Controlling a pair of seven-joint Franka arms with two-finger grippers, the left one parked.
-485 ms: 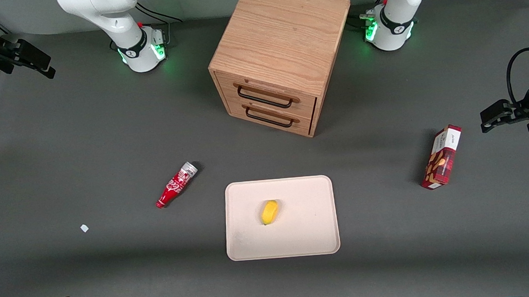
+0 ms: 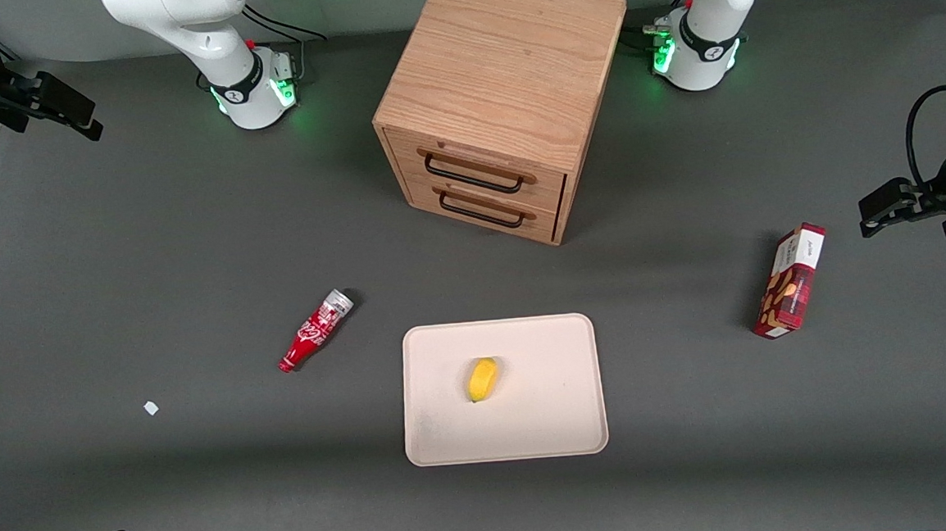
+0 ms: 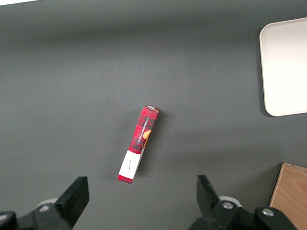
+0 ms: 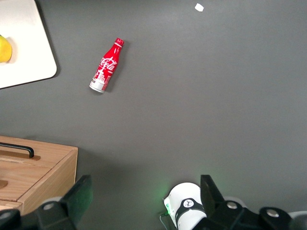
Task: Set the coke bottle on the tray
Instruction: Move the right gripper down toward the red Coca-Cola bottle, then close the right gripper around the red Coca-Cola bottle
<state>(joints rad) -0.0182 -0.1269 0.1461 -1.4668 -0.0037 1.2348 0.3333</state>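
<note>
The coke bottle (image 2: 315, 330) is small, red, with white script; it lies on its side on the dark table beside the tray, silver base toward the cabinet. It also shows in the right wrist view (image 4: 106, 65). The cream tray (image 2: 548, 417) lies flat near the table's middle, also seen in the right wrist view (image 4: 24, 48). My right gripper (image 2: 78, 113) hangs high at the working arm's end of the table, farther from the front camera than the bottle and well apart from it. In the wrist view the gripper (image 4: 144, 196) is open wide and empty.
A yellow fruit (image 2: 482, 379) lies on the tray. A wooden two-drawer cabinet (image 2: 503, 91) stands farther from the front camera than the tray. A red snack box (image 2: 790, 280) lies toward the parked arm's end. A small white scrap (image 2: 151, 408) lies near the bottle.
My right gripper has shifted very slightly at the table's end. The bottle, tray and other things have not moved.
</note>
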